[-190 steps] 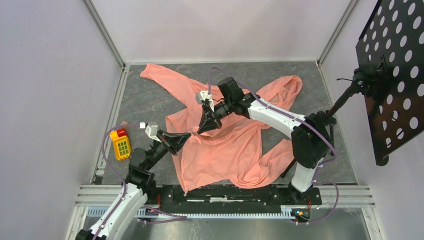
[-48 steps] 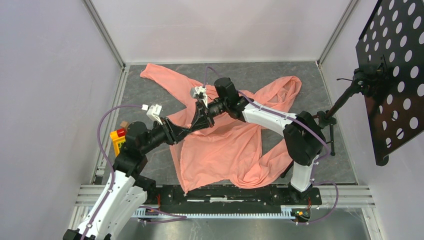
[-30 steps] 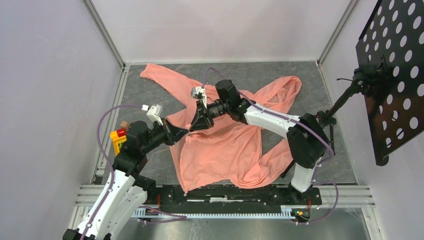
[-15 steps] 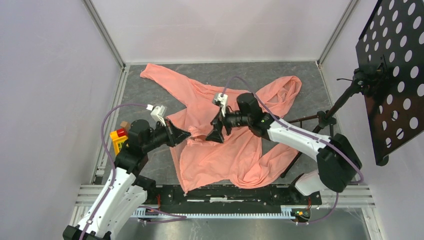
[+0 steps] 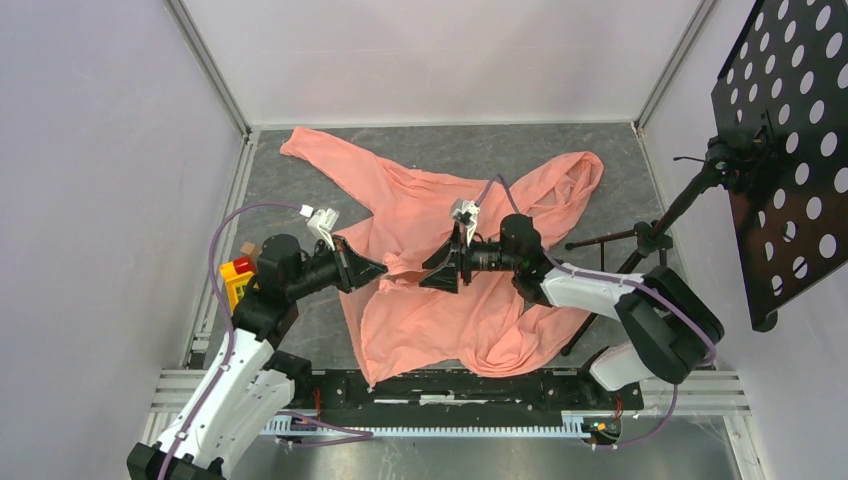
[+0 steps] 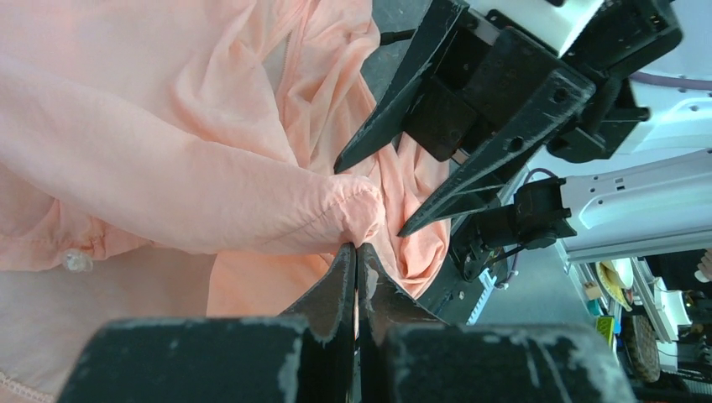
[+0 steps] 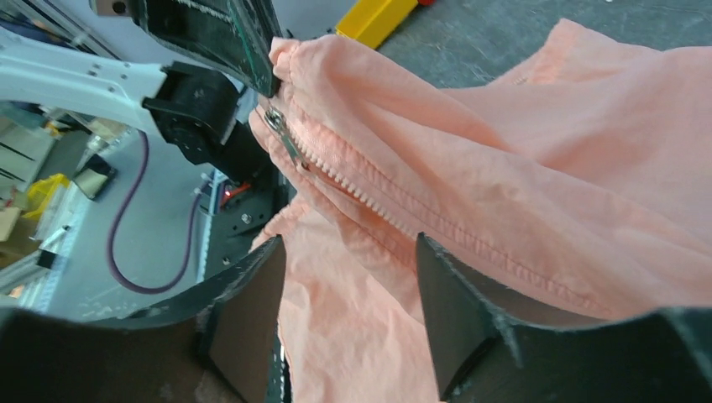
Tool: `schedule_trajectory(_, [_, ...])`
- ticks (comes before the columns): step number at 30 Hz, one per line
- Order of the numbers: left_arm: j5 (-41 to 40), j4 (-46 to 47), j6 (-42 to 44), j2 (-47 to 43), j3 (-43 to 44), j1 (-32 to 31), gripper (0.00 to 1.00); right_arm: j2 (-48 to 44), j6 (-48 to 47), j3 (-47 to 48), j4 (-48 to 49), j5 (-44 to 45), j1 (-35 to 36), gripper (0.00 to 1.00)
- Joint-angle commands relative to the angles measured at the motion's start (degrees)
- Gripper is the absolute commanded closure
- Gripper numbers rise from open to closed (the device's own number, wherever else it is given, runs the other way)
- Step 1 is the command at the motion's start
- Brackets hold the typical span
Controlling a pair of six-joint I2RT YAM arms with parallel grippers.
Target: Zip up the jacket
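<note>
Where the arm bases sit at the near edge, the jacket [image 5: 440, 320] begins just beyond them: salmon-pink, thin, rumpled, its lower edge nearest the bases and its body spread across the middle of the grey table [image 5: 300, 195]. One fold of fabric curls at the near right. To the left, beside the left arm, a yellow block [image 5: 241, 288] with a red top lies off the cloth. Mid-table, the two grippers face each other over the front of the jacket, close but not touching. Left gripper [image 5: 383, 268]: fingers pressed fully together, pinching a bunched corner of the fabric edge, which is lifted off the table. The right wrist view shows the zipper [image 7: 369, 201] running down from that pinched corner, teeth exposed, with a small metal pull [image 7: 281, 134] near the top end. Right gripper [image 5: 428, 277]: jaws spread apart, holding nothing, one finger on either side of the cloth just below the zipper line; the left wrist view shows its two tips flanking the bunched corner without closing on it. Farther on, one long sleeve [image 5: 320, 155] stretches to the far left corner, and another mass of the jacket lies toward the far right. At the far right a black perforated panel [image 5: 790, 150] stands on a stand.
</note>
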Motion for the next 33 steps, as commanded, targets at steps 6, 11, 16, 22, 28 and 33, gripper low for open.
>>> schedule_trajectory(6, [1.7,5.4,-2.8,-1.4,-0.3,0.5,0.98,7.4,10.1,1.4,19.8,-3.5,2.0,0.52])
schedule_trajectory(11, [2.2,5.3,-3.1,-1.3,0.1,0.5,0.98,9.6,11.6,2.3,22.7,-2.8,2.6,0.46])
schedule_trajectory(16, [2.3,5.5,-3.7,-1.3,0.1,0.5,0.98,11.6,12.1,3.9,23.7,-2.5,3.2,0.37])
schedule_trajectory(22, [2.2,6.4,-4.8,-1.8,-0.2,0.5,0.98,13.6,11.9,6.0,24.7,-3.1,4.2,0.39])
schedule_trajectory(28, [1.8,6.4,-5.7,-1.9,-0.4,0.5,0.98,14.4,11.1,6.8,24.3,-3.2,4.7,0.51])
schedule_trajectory(33, [1.3,6.0,-5.9,-2.3,-0.4,0.6,0.98,13.8,9.4,6.7,21.9,-2.2,4.7,0.63])
